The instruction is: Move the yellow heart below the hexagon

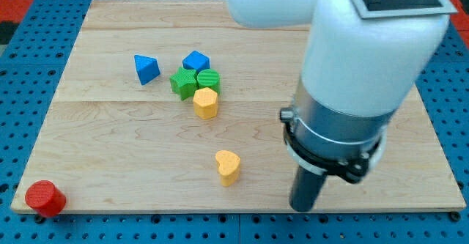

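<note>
The yellow heart (229, 166) lies low on the wooden board, a little left of the middle. The yellow hexagon (206, 102) sits above it, touching the bottom of a small cluster. My tip (303, 206) is the lower end of the dark rod, near the board's bottom edge, to the right of the heart and slightly lower, with a clear gap between them. The big white and grey arm body hides the board's upper right part.
The cluster holds a green block (183, 82), a green round block (209, 80) and a blue block (196, 61). A blue triangle-like block (146, 69) lies left of it. A red cylinder (45, 198) stands at the bottom left corner. The board (110, 149) sits on blue pegboard.
</note>
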You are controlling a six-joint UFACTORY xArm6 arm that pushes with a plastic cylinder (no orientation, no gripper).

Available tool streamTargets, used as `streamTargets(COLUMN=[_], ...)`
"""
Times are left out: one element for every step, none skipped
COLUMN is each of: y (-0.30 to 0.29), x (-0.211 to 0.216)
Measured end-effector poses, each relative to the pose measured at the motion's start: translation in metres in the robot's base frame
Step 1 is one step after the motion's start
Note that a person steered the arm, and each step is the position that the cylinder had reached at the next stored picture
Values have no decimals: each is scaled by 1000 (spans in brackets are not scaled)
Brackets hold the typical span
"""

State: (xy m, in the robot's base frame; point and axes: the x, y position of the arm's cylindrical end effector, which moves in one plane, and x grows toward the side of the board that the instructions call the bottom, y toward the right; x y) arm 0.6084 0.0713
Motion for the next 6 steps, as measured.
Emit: streamTargets(y=[-12, -58, -72, -111, -118, -102], x=[-45, -20, -12, -20, -50, -69])
